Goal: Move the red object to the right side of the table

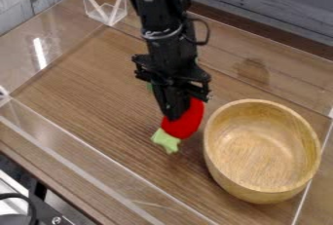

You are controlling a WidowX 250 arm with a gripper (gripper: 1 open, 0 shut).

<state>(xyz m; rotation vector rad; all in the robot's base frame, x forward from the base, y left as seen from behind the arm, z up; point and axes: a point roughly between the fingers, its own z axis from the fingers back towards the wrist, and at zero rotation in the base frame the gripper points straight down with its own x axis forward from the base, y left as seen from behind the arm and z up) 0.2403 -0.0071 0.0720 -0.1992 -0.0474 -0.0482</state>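
Note:
The red object (185,125), a small red toy fruit with a pale green leafy tip (166,139), hangs tilted just above the brown wooden table (92,83), leafy end lowest. My gripper (182,110) points almost straight down and is shut on the fruit's upper part. The black fingers cover the top of the fruit. It is just left of the wooden bowl.
A large wooden bowl (263,149) stands at the right front, close beside the fruit. Clear acrylic walls (78,161) edge the table at the front and left. A clear acrylic stand (104,10) sits at the back left.

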